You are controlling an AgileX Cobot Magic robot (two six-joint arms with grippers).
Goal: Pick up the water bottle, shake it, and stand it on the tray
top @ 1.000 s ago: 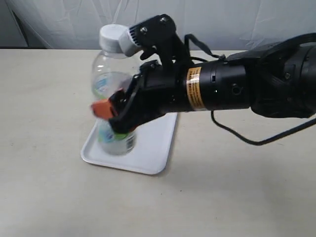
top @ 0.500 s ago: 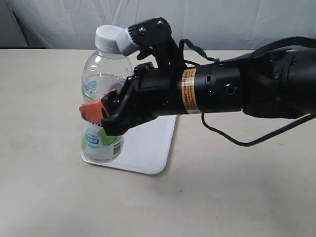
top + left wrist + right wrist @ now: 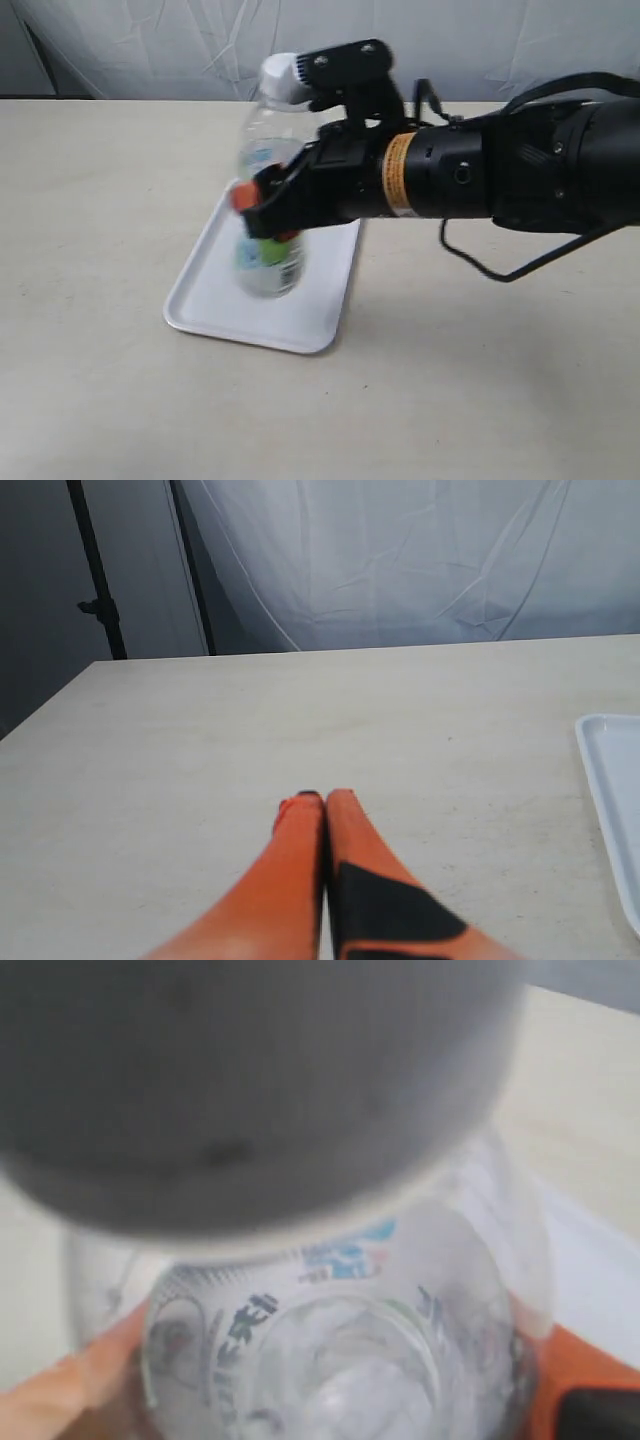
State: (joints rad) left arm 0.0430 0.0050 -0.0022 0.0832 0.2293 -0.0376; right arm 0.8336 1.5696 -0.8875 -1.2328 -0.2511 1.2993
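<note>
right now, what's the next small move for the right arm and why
Probably steady the water bottle upright, then ease it straight down. The right gripper is shut on its middle, and the bottle is motion-blurred and looks slightly tilted. Its base sits over the tray, though whether it touches cannot be told.

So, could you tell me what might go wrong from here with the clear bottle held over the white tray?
1. The small clear plastic water bottle is motion-blurred and pinched only at mid-body by the right gripper; it could slip out of the grip.
2. It looks slightly tilted above the flat white rectangular tray; released like that, it might topple over rather than stand.
</note>
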